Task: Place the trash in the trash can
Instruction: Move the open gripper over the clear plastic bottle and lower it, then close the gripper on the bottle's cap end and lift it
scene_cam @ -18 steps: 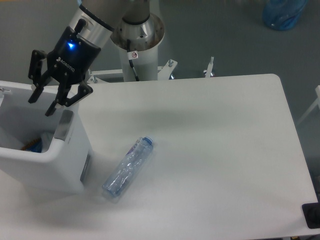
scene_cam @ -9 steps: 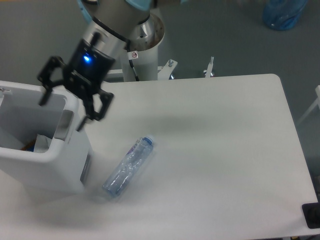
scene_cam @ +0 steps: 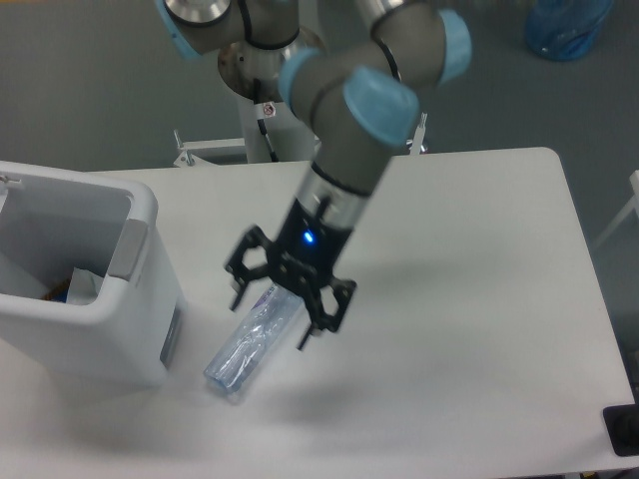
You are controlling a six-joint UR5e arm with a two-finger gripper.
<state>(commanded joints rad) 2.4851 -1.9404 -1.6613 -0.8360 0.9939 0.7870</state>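
A clear plastic water bottle (scene_cam: 245, 347) lies on the white table (scene_cam: 449, 299), slanting from lower left to upper right; its cap end is hidden under my gripper. My gripper (scene_cam: 274, 317) hangs open right over the bottle's upper half, one finger on each side of it, holding nothing. The white trash can (scene_cam: 90, 289) stands at the left edge of the table, just left of the bottle, with a grey panel on its rim. Inside it I see a white packet (scene_cam: 85, 283) and something orange.
The robot's base column (scene_cam: 270, 60) rises behind the table's far edge. A blue bag (scene_cam: 564, 25) lies on the floor at the top right. A dark object (scene_cam: 624, 431) sits at the table's lower right corner.
My gripper has swung from above the trash can's rim to the right and down, and now hangs over the bottle. The bottle has not moved.
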